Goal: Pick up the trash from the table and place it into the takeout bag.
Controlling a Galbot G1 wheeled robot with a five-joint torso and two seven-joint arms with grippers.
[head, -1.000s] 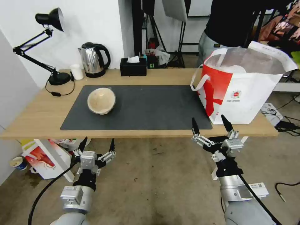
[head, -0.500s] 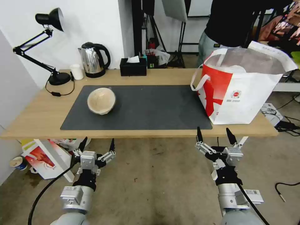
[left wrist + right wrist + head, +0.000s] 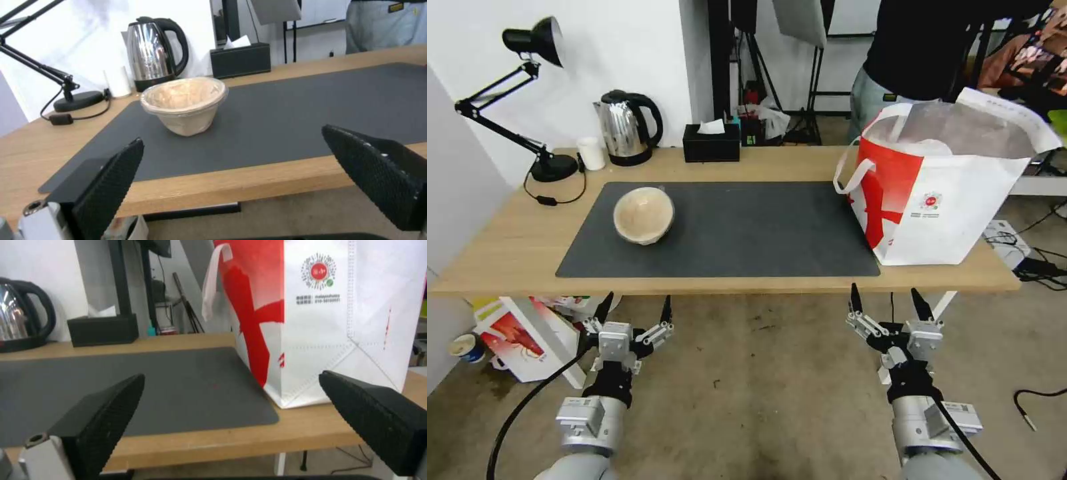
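Nearest me, my left gripper [image 3: 634, 309] and right gripper [image 3: 887, 301] hang below the worktop [image 3: 507, 247] edge, jaws released. On its grey mat [image 3: 760, 230] sits the beige bowl [image 3: 643, 215]; the takeout bag [image 3: 940, 193] stands at the right end. Kettle [image 3: 626, 127] and lamp [image 3: 527, 100] line the far wall.

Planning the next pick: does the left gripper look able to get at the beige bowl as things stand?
Probably yes. The left gripper hangs open below the table edge, nearly in line with the beige bowl, which stands alone on the mat with nothing between them.
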